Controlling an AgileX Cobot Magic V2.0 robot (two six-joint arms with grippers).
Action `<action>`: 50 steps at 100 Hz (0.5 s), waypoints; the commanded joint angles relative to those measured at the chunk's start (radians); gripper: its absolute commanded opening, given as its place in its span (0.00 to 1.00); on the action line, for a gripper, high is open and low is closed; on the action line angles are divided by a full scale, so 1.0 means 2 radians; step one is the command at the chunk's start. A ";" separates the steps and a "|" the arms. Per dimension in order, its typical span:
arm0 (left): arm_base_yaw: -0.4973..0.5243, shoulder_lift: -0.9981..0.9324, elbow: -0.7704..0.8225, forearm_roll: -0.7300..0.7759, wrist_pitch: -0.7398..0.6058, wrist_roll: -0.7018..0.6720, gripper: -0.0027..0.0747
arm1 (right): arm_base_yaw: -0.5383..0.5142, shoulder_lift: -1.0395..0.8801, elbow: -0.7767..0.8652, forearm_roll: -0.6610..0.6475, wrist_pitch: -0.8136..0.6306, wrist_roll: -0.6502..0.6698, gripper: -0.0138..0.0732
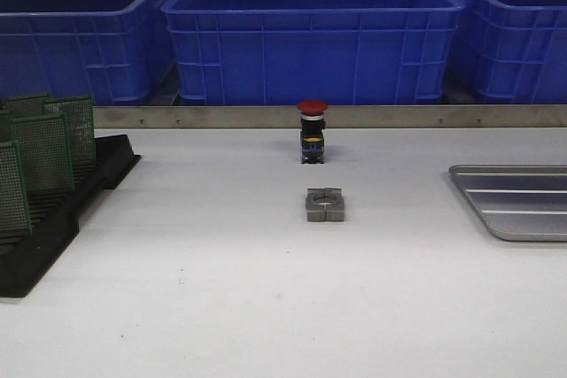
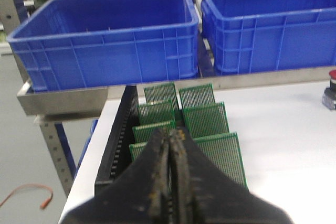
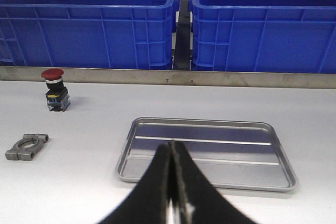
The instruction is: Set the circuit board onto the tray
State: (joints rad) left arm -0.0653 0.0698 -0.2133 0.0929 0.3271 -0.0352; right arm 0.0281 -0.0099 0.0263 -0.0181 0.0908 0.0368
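Stood on edge in the black rack (image 1: 53,205) at the left edge of the counter (image 1: 266,307): a row of green circuit boards (image 1: 40,152), upright in the slots, none lifted out. Seen from the left wrist as two columns of boards (image 2: 205,119), paired slot by slot, running back toward the rear edge. Hung just above the nearest boards, the left gripper (image 2: 171,145), fingers pressed together, nothing between them, not clearly touching any board.

Over at the right edge, flat on the counter: the tray (image 1: 518,219), silver-grey, rounded corners, raised rim, ridges running lengthwise, partly cut off by the front view's border. Nothing in it. Shown whole from the right wrist (image 3: 210,129), well apart from the rack. Hovered on the near side of that tray, the right gripper (image 3: 172,156), fingers likewise pressed together and holding nothing.

Mid-counter, toward the rear edge: a red push button (image 1: 312,130) on a black body, upright. Just in front of it, a small grey metal clamp (image 1: 325,204), lying flat. Both between rack and tray, touching neither.

Behind the rear edge, past a metal strip: blue bins (image 1: 310,33) side by side.
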 commanded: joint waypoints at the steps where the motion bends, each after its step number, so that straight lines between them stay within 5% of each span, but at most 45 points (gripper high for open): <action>1: -0.002 0.045 -0.045 -0.001 0.000 -0.004 0.01 | -0.003 -0.013 -0.006 -0.004 -0.035 -0.002 0.03; 37: -0.003 0.241 -0.163 -0.006 0.072 -0.004 0.01 | -0.003 -0.013 -0.006 -0.004 -0.035 -0.002 0.03; 50: -0.003 0.308 -0.197 -0.007 0.081 0.004 0.17 | -0.003 -0.013 -0.006 -0.004 -0.035 -0.002 0.03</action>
State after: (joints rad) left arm -0.0653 0.6117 -0.5386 0.0871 0.5439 -0.0352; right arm 0.0281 -0.0099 0.0263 -0.0181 0.0908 0.0368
